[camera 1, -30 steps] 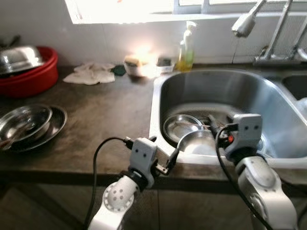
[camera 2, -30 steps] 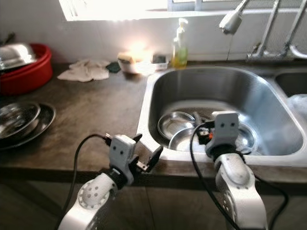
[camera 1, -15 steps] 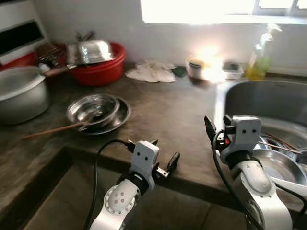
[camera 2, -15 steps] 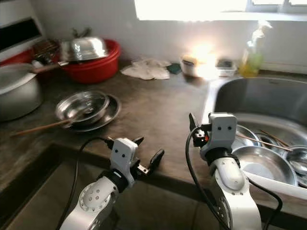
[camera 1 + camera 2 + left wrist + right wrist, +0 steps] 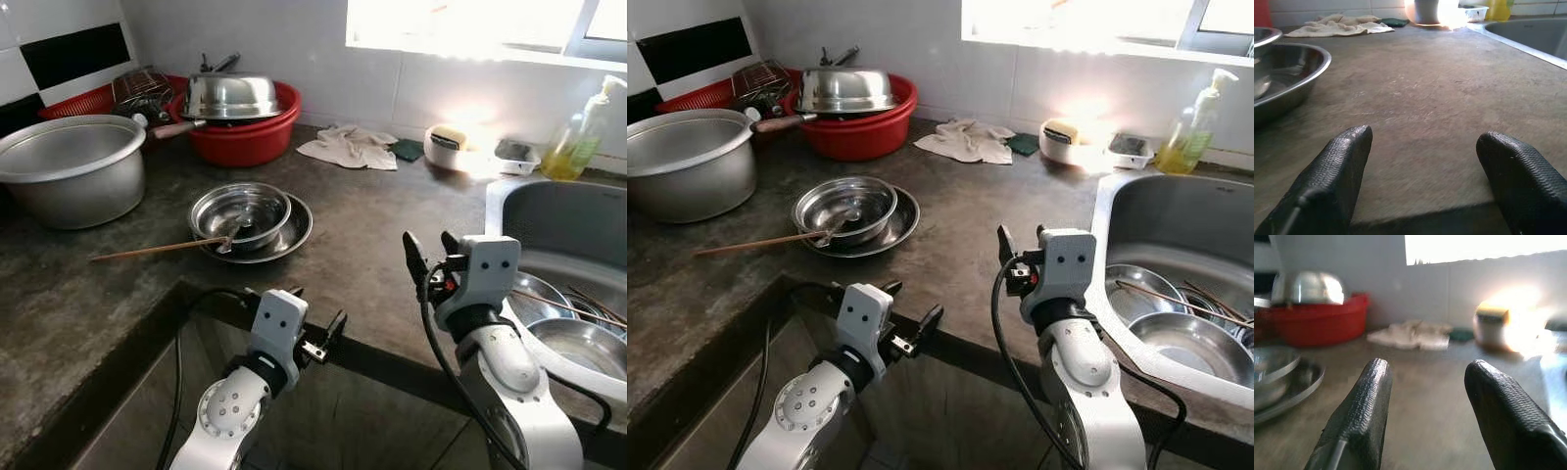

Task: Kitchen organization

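we count two pincers, both with fingers spread apart and holding nothing. our left pincer (image 5: 315, 328) hangs at the front edge of the dark tabletop (image 5: 372, 225); our right pincer (image 5: 428, 257) is raised above it, near the sink (image 5: 1176, 230).

ahead and to the left of the left pincer lie two stacked steel dishes (image 5: 250, 211), a bowl in a wider plate, with one wooden-handled spoon (image 5: 157, 250) resting in them. further left stands one big aluminium pot (image 5: 73, 166), and behind the dishes one red basin (image 5: 245, 137) carrying a steel lid.

right of the right pincer, the sink holds at least two steel bowls (image 5: 1185, 343).

far ahead of it lie one white cloth (image 5: 965, 142), one sponge tub (image 5: 1068, 137) and one soap bottle (image 5: 1190, 137); we can read no writing.
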